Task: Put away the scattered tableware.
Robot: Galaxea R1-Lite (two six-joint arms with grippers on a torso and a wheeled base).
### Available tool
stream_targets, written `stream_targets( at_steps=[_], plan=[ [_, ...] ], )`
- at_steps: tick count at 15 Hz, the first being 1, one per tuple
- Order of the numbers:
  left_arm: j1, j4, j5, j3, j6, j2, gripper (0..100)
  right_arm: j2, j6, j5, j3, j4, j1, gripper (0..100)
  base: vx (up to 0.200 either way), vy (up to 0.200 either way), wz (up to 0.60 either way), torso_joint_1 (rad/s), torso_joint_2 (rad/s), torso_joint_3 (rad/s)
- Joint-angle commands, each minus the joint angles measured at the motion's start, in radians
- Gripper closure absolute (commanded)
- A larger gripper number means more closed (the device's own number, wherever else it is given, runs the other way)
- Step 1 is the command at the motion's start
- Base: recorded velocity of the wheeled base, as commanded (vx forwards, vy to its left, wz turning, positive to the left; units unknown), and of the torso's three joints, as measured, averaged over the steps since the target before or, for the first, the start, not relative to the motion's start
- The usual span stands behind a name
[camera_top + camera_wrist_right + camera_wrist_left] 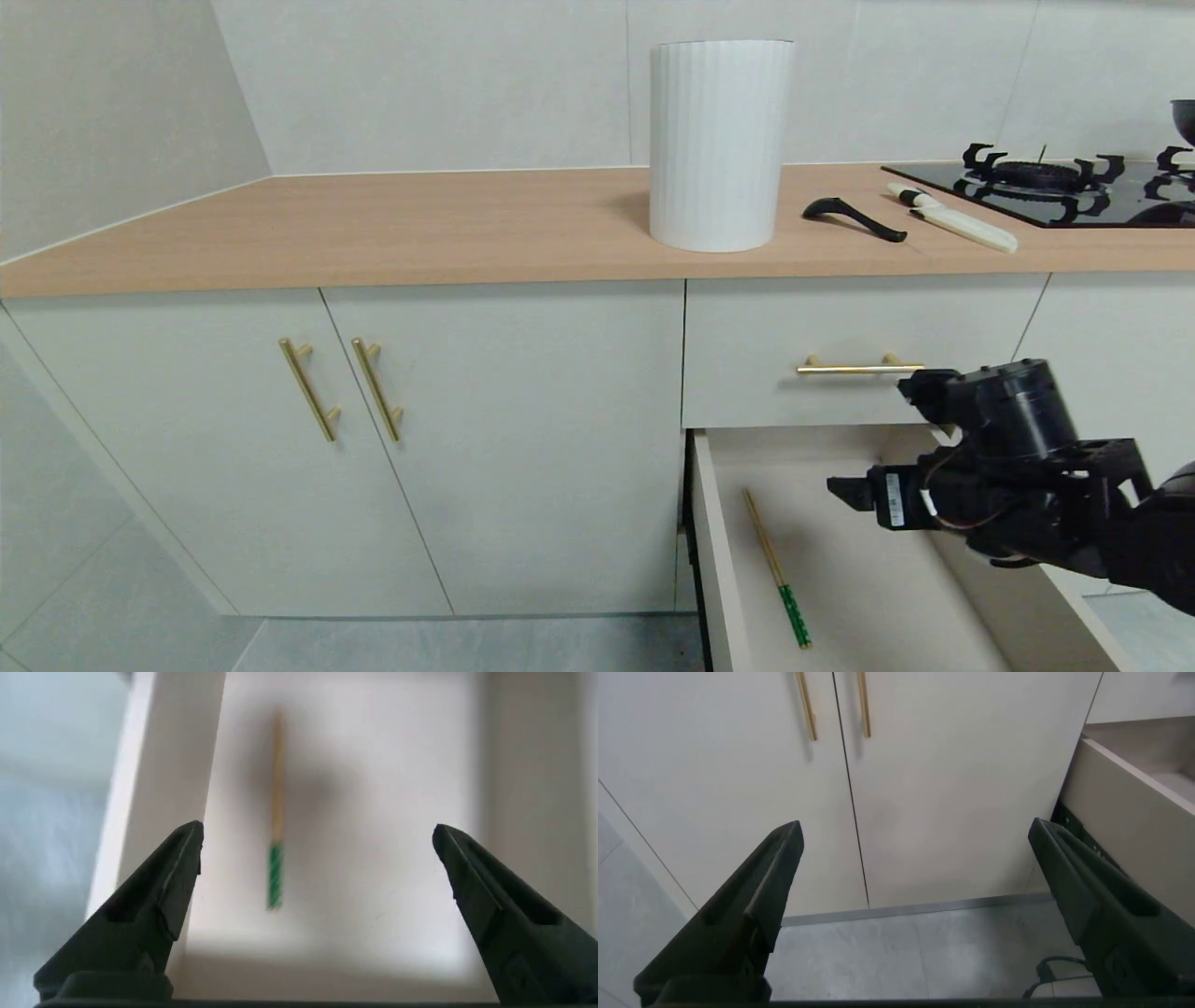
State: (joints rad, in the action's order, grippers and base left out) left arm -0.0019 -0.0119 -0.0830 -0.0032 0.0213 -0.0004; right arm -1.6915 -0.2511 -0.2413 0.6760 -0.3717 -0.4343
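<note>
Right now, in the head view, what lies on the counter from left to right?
White canister → black spoon → knife.
</note>
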Motion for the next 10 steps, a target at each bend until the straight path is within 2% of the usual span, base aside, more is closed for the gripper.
stream_targets(
  at_steps=[1, 5, 10],
  plan=[
    [0.002, 0.000, 0.000, 0.000, 0.000, 0.000, 0, 0.150, 0.032, -0.001, -0.003, -0.003, 0.046, 0, 0.000, 0.000, 0.00, 0.000, 0.00, 0.000],
    [0.000, 0.000, 0.000, 0.000, 0.000, 0.000, 0, 0.243, 0.085, -0.003, -0.003, -0.004, 0.060, 0, 0.000, 0.000, 0.00, 0.000, 0.00, 0.000],
    [0.000, 0.000, 0.000, 0.000, 0.000, 0.000, 0, 0.250, 0.105, -0.006, -0.006, -0.004, 0.061, 0, 0.000, 0.000, 0.00, 0.018, -0.04, -0.032]
  ],
)
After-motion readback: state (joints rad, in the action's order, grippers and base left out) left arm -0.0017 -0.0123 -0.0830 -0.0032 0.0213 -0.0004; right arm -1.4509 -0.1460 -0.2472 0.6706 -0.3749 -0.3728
